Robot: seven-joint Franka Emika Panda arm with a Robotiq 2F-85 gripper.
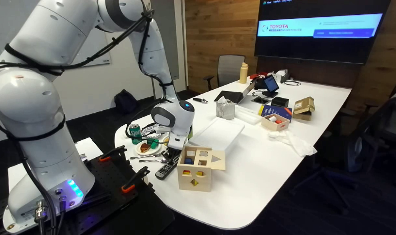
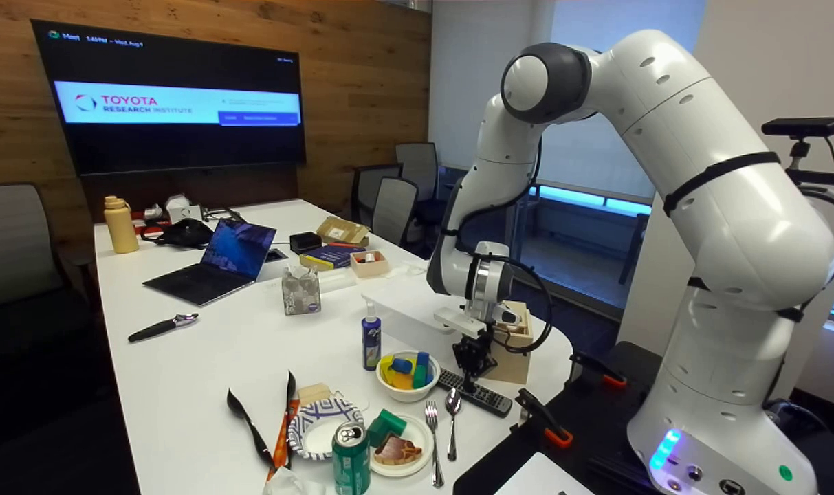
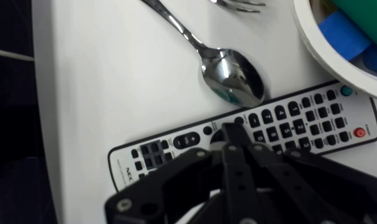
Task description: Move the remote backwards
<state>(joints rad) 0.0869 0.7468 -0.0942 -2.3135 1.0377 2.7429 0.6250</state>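
Remote (image 3: 269,124): flat on bench (image 2: 251,364), between spoon (image 3: 233,77) and wooden box (image 1: 193,176). Tool (image 3: 236,137): pressed together, pinching nothing, low over remote mid-length — cannot tell whether touching. Probable step in hand: positioning for a drag. Next: open the tool.

Bowl (image 2: 404,396), spoon (image 3: 228,74) and box (image 1: 202,180) crowd the remote (image 3: 270,125) (bare table (image 3: 82,137) past its NEC end).

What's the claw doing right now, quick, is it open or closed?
Claw: closed, holding nothing, tips over the remote; can't tell if they're touching it.
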